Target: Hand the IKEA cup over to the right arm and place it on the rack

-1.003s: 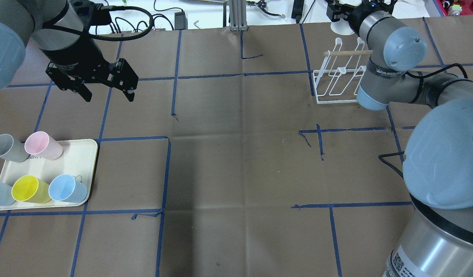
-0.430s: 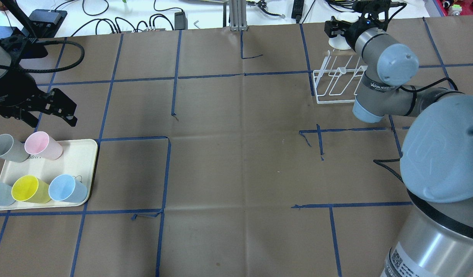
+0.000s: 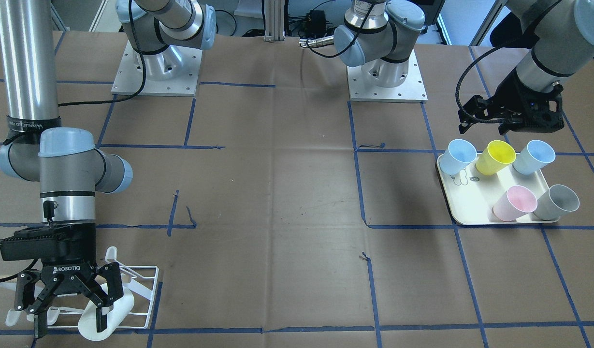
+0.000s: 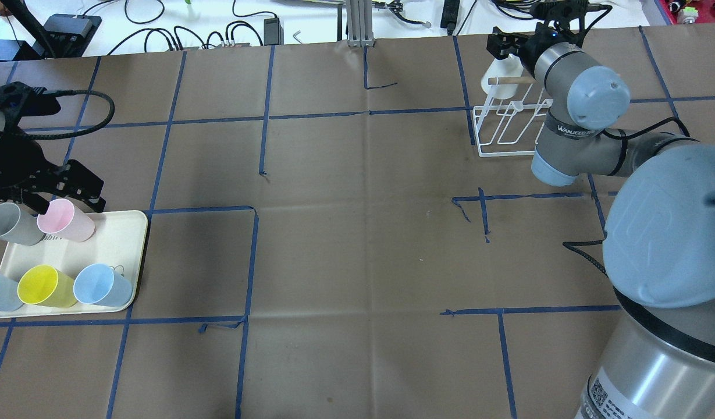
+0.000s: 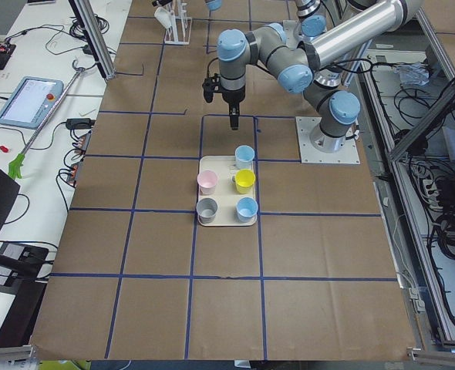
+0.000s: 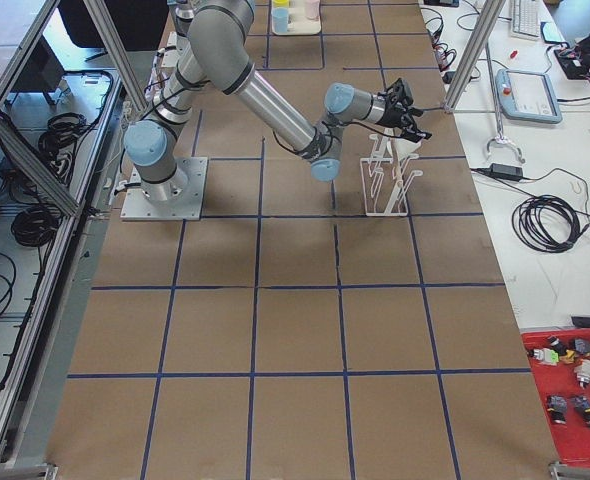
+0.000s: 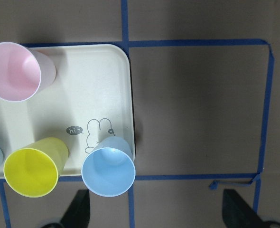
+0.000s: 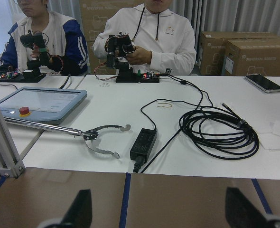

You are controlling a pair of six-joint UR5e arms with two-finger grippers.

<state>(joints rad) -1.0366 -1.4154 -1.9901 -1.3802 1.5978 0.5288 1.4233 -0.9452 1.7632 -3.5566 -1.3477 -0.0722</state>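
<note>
White cup [image 3: 122, 300] on rack [image 4: 505, 131], just beside right pincer [image 3: 69, 328]

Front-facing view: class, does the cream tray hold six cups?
No: the tray holds five, namely two blue cups, a yellow cup, a pink cup and a grey cup.

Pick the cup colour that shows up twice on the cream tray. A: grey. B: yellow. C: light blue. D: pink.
C: on the cream tray, a light blue cup and a second light blue cup flank the yellow cup, while the pink cup and the grey cup each appear once.
</note>
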